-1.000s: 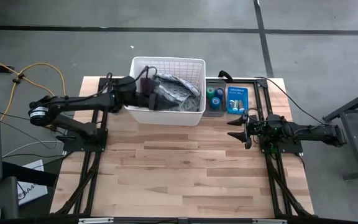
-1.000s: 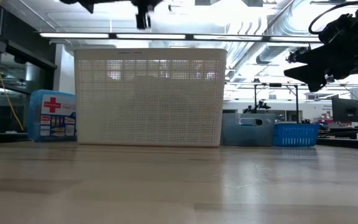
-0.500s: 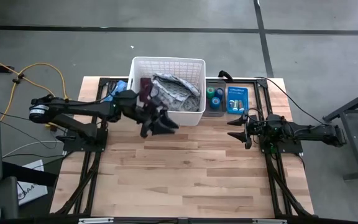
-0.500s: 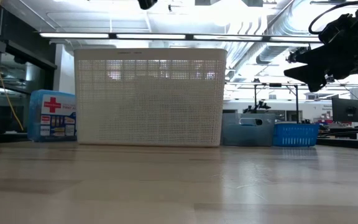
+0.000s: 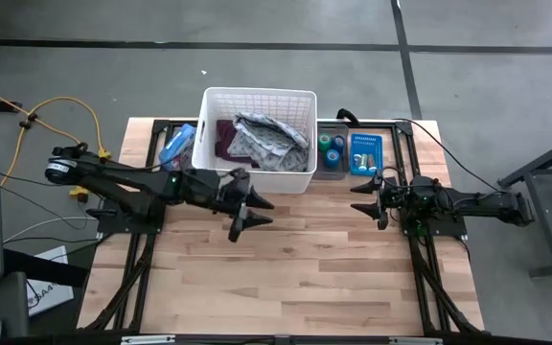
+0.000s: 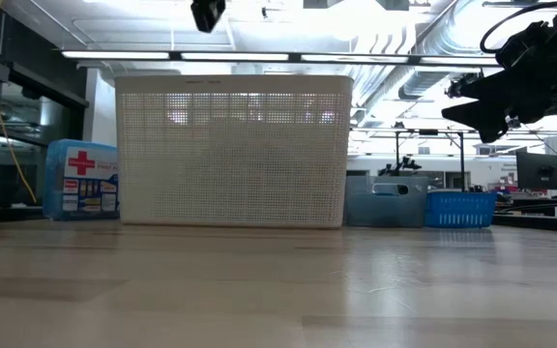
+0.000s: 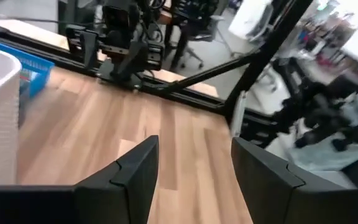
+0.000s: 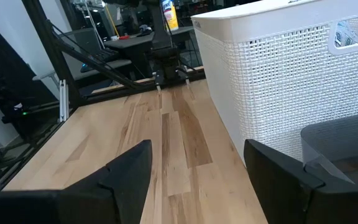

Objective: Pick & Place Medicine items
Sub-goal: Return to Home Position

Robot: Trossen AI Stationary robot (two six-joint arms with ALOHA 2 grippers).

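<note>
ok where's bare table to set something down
The near half of the table is bare, from the left claw and right claw to the front edge. The far edge is crowded: first-aid box, white laundry basket, grey bin, blue basket.

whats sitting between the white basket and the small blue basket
A small grey bin holding green and blue tape rolls, seen in the high view.

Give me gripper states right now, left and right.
Left gripper: open, holding nothing.
Right gripper: open, holding nothing.
</note>
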